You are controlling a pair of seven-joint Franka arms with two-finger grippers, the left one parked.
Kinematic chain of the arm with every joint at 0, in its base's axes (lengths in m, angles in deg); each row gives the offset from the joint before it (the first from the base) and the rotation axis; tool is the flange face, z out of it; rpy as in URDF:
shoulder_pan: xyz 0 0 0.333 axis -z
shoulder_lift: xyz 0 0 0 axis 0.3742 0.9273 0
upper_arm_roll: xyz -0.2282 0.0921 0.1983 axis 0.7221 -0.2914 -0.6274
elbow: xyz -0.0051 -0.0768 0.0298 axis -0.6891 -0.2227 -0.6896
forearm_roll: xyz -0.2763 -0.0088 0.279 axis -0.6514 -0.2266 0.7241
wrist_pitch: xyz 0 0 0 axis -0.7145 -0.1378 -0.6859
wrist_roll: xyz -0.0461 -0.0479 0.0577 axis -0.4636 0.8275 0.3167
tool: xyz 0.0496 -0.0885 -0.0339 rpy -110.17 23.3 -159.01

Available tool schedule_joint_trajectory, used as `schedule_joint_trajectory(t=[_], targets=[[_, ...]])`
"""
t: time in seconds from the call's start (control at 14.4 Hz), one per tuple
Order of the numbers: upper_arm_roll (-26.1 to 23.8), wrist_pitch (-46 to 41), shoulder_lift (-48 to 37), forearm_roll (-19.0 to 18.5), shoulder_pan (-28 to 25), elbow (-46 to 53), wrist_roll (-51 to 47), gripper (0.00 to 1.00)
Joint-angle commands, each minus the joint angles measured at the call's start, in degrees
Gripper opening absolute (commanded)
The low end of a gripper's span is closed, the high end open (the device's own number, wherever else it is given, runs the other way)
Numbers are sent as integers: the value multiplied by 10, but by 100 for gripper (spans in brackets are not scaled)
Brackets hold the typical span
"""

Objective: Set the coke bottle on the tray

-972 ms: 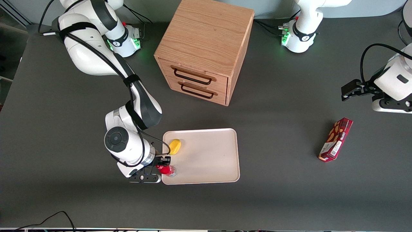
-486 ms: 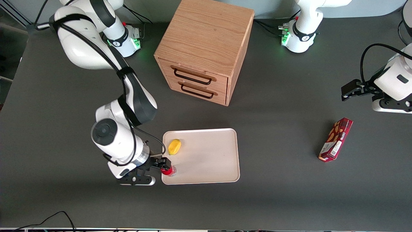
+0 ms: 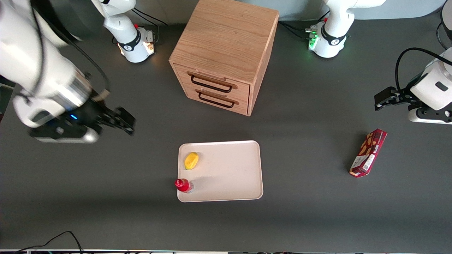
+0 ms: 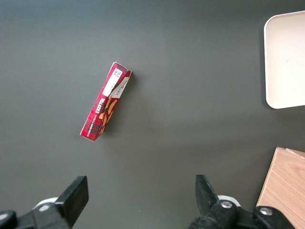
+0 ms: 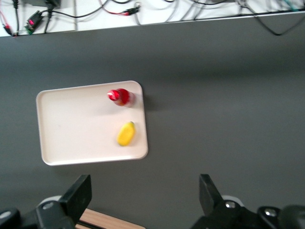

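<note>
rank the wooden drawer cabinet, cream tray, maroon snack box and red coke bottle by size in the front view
1. Wooden two-drawer cabinet
2. Flat cream-white tray
3. Maroon snack box
4. Small red coke bottle

The gripper, open, hangs above bare table.

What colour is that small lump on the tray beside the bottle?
Yellow. The lump shows best in the right wrist view; the gripper hangs open above.

A wooden two-drawer cabinet (image 3: 224, 56) stands on the dark grey table (image 3: 317, 211).
</note>
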Motion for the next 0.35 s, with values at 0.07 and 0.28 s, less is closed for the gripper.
schedule_joint_trajectory(t=[0.07, 0.28], targets=[[-6, -2, -186, 1, 68, -205, 23, 100], [-4, -19, -203, 51, 104, -207, 29, 100]])
